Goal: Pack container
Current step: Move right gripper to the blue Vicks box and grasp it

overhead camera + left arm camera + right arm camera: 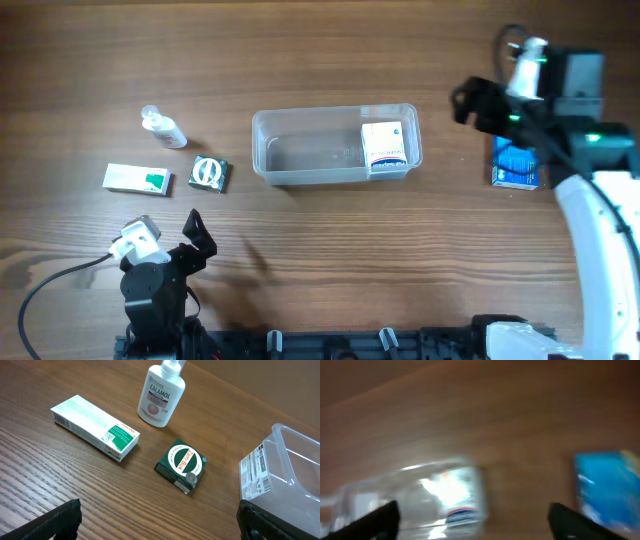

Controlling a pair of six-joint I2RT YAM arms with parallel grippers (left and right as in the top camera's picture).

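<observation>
The clear plastic container (335,145) sits at the table's middle, with a white and blue box (383,146) in its right end. Its corner shows in the left wrist view (280,475) and, blurred, in the right wrist view (410,495). A blue box (517,165) lies to the right of the container, partly under my right arm; it also shows in the right wrist view (607,487). My right gripper (470,100) is open and empty, above the table between container and blue box. My left gripper (197,235) is open and empty near the front left.
A white and green box (137,179), a small dark green Zam-Buk box (209,173) and a white Calamol bottle (163,127) lie left of the container. They also show in the left wrist view: box (95,427), Zam-Buk (181,465), bottle (161,395).
</observation>
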